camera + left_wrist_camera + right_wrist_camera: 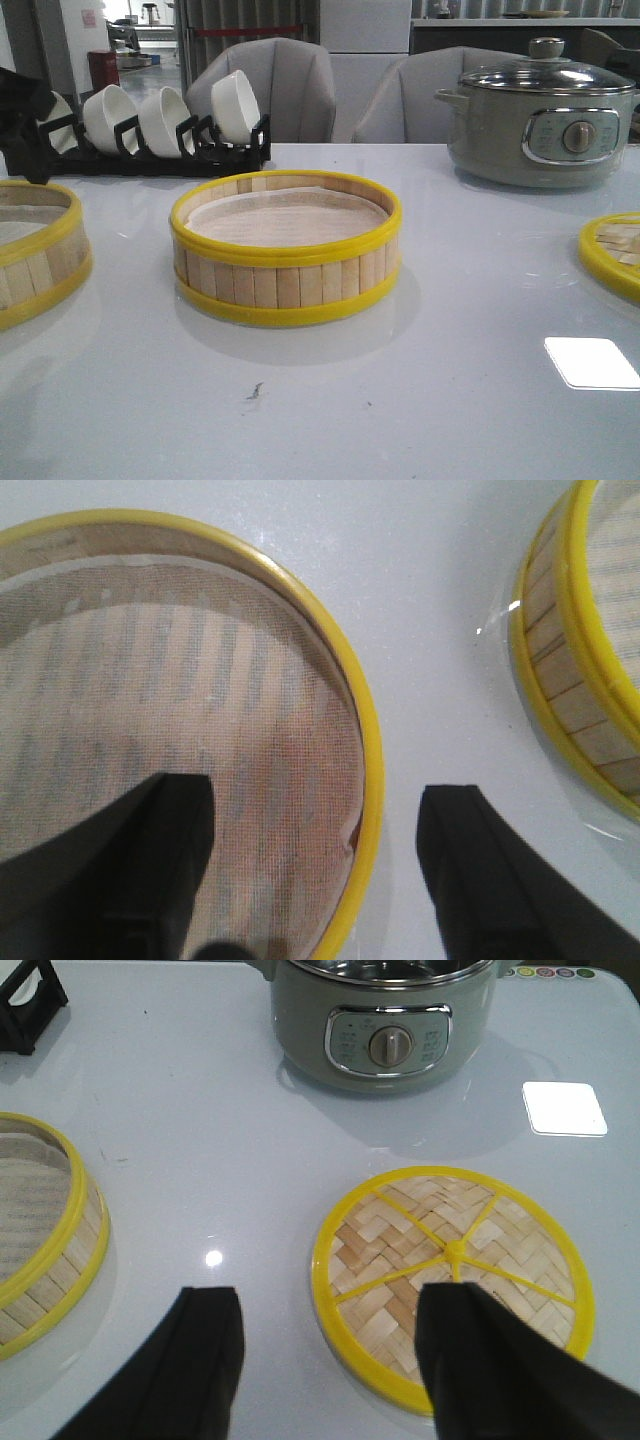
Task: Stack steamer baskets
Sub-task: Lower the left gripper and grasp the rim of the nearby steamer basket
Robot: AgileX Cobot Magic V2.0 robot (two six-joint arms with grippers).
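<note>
Bright, even overhead light is filling all three views. A white rectangular glare patch (593, 362) is shining off the glossy table (450, 300) in the front view and is showing again in the right wrist view. Soft, pale shadows are spreading under the middle basket (286, 250) and the grey-green pot (541, 120). The pot's glass lid (548, 75) is catching small highlights. The front view is looking slightly grainy, with the background chairs (280, 90) going soft. In the left wrist view the black fingers (480, 880) are appearing blurred and out of focus, and a small glint is sparkling beside the second basket (580, 650).
</note>
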